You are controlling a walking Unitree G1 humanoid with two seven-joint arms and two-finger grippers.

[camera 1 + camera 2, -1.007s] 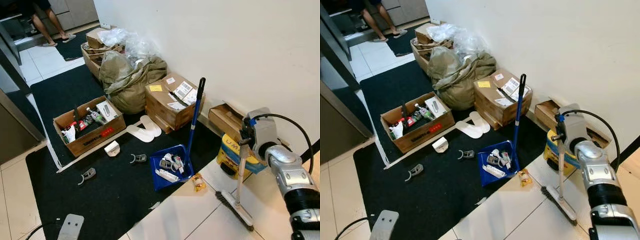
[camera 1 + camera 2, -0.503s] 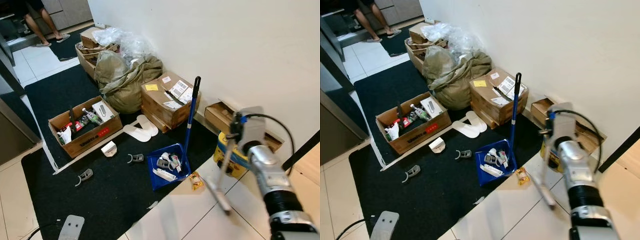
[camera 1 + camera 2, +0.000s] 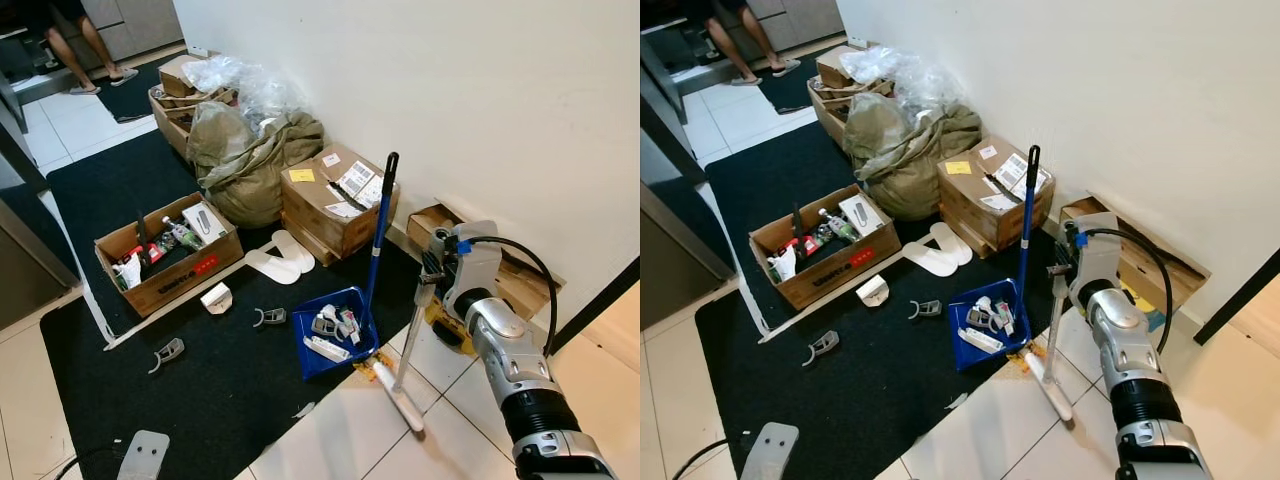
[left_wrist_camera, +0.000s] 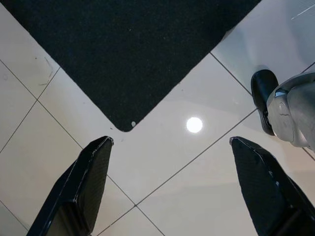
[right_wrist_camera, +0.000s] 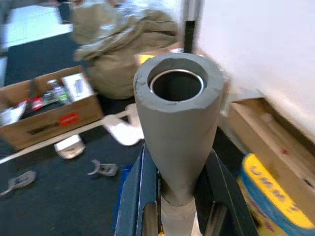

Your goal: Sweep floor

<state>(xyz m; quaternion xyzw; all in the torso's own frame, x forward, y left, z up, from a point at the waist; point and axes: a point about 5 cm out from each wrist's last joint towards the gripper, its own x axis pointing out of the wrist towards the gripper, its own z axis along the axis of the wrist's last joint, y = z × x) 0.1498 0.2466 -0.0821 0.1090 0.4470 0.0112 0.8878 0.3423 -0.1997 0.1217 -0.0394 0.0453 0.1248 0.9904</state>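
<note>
The fingers of the right gripper (image 5: 179,216) clamp the grey-handled broom (image 3: 404,365), whose head nudging the small orange wrapper (image 3: 367,370) could topple the blue long-handled dustpan (image 3: 330,340).

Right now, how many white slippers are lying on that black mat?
2. Both white slippers lie side by side on the black mat, in front of the taped cardboard box by the wall: one nearer the open box of bottles, the other beside it. More could be hidden behind the boxes.

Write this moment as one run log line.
right gripper: shut on broom | broom head: beside blue dustpan | left gripper: open, idle
</note>
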